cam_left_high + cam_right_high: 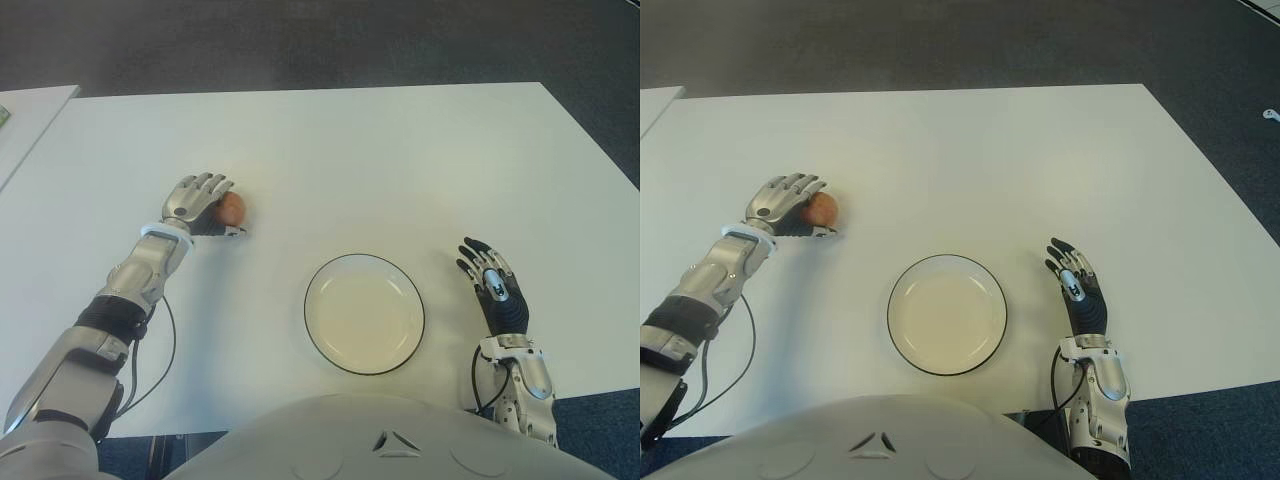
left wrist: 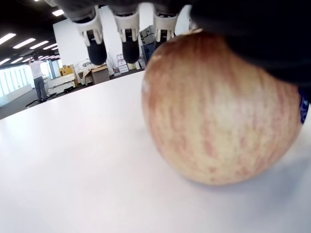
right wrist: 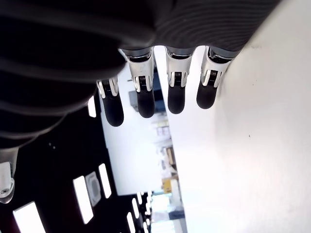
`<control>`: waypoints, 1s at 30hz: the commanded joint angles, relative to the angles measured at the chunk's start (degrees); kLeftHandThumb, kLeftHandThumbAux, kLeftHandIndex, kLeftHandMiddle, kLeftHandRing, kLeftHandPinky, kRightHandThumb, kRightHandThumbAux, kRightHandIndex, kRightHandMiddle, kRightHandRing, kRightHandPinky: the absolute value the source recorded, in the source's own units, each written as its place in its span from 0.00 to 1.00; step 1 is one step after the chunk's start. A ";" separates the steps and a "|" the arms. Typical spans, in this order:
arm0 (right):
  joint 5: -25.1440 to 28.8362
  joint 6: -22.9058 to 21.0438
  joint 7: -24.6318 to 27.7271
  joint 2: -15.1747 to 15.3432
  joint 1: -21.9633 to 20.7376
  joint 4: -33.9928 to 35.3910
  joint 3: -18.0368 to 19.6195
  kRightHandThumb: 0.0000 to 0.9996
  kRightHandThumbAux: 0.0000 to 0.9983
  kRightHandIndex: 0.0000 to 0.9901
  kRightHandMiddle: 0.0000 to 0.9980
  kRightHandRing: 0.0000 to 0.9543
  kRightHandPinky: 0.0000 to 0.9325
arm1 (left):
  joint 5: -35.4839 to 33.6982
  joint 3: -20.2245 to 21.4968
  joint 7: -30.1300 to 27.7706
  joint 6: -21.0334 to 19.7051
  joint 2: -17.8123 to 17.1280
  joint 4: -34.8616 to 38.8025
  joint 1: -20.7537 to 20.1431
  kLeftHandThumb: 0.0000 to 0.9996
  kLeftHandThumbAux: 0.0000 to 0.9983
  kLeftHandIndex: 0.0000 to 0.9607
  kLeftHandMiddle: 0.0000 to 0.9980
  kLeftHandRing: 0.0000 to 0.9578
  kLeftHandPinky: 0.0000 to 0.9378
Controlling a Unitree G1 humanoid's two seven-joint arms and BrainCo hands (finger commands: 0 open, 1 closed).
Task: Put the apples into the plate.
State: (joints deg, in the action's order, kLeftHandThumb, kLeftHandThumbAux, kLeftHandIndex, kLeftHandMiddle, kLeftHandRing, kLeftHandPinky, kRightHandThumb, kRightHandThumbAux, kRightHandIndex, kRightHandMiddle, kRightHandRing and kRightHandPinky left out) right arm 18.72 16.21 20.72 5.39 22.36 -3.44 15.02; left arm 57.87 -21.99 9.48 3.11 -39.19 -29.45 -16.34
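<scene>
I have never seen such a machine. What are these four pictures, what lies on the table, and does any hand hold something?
This is a humanoid robot with two arms, each ending in a hand with several fingers. Two pictures come from cameras in its head, looking down at a white table. The other two come from cameras on its wrists, very close to each hand.

On the table lie a round empty plate with a dark rim and one reddish apple. The left hand is over the apple, which sits on the table; its fingers stretch past the fruit and have not closed on it. The right hand shows to the right of the plate, fingers open, holding nothing.
</scene>
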 commanded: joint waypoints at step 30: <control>2.25 -2.45 0.92 1.51 0.98 -0.58 1.23 0.25 0.51 0.15 0.18 0.14 0.15 | -7.62 -3.82 -3.71 -2.80 6.36 -7.38 -2.44 0.69 0.66 0.44 0.66 0.68 0.73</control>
State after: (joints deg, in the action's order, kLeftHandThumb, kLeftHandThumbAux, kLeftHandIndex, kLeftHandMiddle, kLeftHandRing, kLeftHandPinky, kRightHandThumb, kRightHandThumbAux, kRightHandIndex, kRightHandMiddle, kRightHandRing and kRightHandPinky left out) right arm 20.17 15.55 21.55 6.81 22.61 -3.32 16.02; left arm 50.07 -23.72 8.41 1.53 -34.85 -32.38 -19.22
